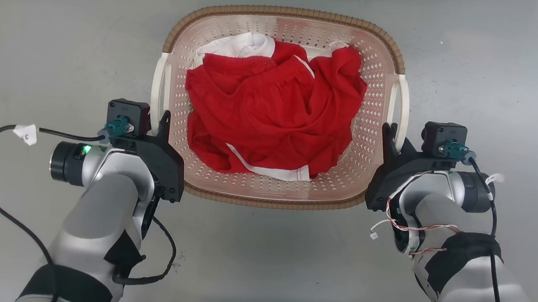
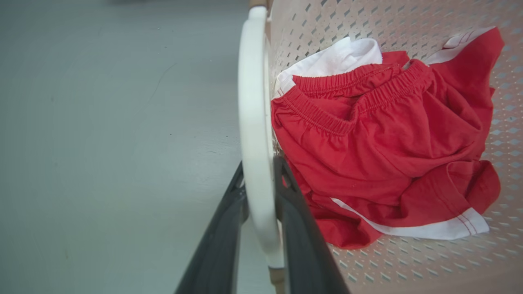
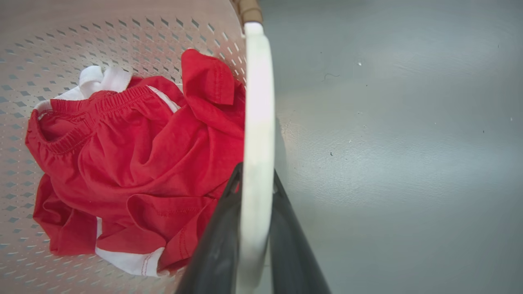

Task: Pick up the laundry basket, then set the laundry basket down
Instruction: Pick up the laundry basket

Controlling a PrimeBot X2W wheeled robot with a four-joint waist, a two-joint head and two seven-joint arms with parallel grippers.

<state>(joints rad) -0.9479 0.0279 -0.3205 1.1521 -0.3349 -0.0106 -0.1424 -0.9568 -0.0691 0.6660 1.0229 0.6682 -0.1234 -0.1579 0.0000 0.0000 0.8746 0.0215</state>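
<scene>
Left gripper [image 2: 261, 179] clamped narrow around the left handle [image 1: 158, 83]'s near end, right gripper [image 3: 255, 179] likewise on the right handle [image 1: 403, 103]. Laundry basket [image 1: 284, 12] sat between them, long axis left-right, stretching farther away; arms equally near.

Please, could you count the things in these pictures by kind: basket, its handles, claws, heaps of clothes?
Laundry basket: 1
White side handles: 2, left handle and right handle
Claws: 2, left claw and right claw, each closed around a handle
Heap of red and white clothes: 1
Total: 6
</scene>
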